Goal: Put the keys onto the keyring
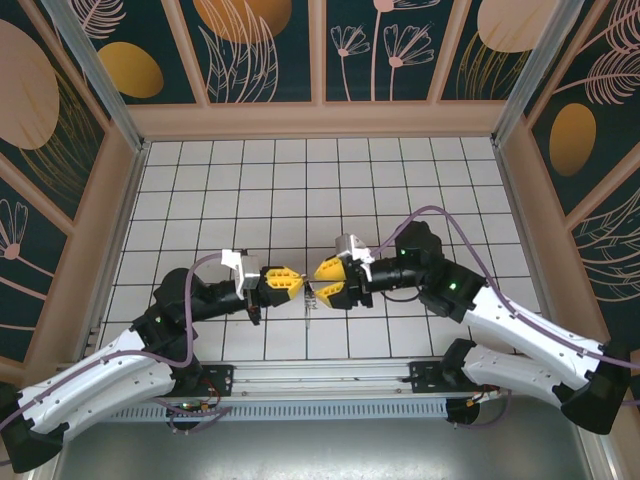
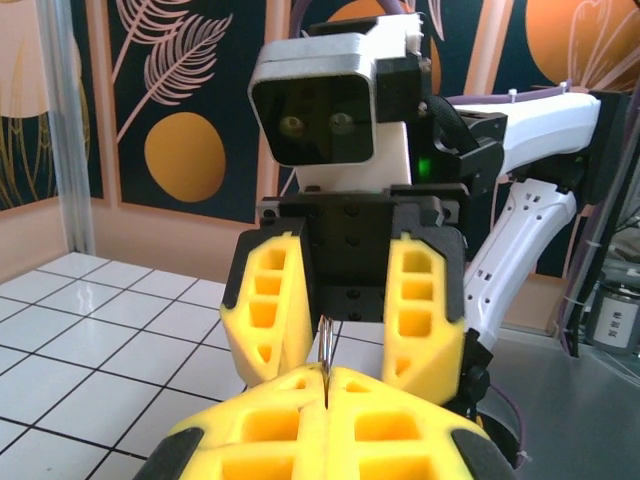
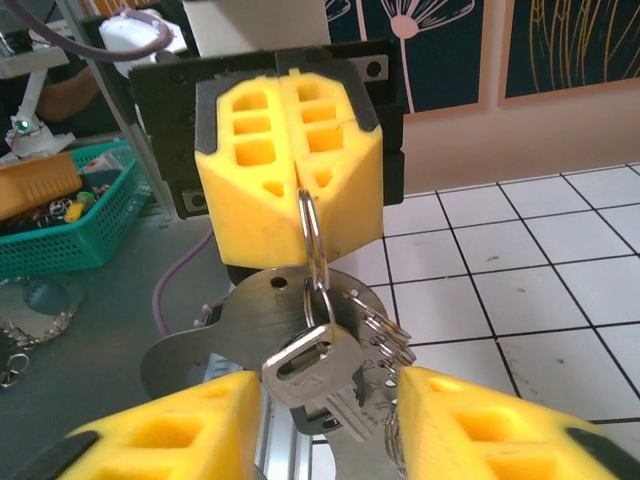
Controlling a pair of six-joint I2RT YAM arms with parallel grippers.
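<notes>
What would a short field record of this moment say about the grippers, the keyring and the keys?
left gripper: shut on the keyring
right gripper: open, fingers flanking the hanging keys
keys: bunch dangling from the keyring, large silver one in front
contact: cannot tell whether right fingers touch the keys
background: green basket off the tiled area

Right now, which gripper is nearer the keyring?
Left. The left gripper is shut on the keyring; the right gripper sits short of it, jaws open either side of the key hanging from it.
</notes>
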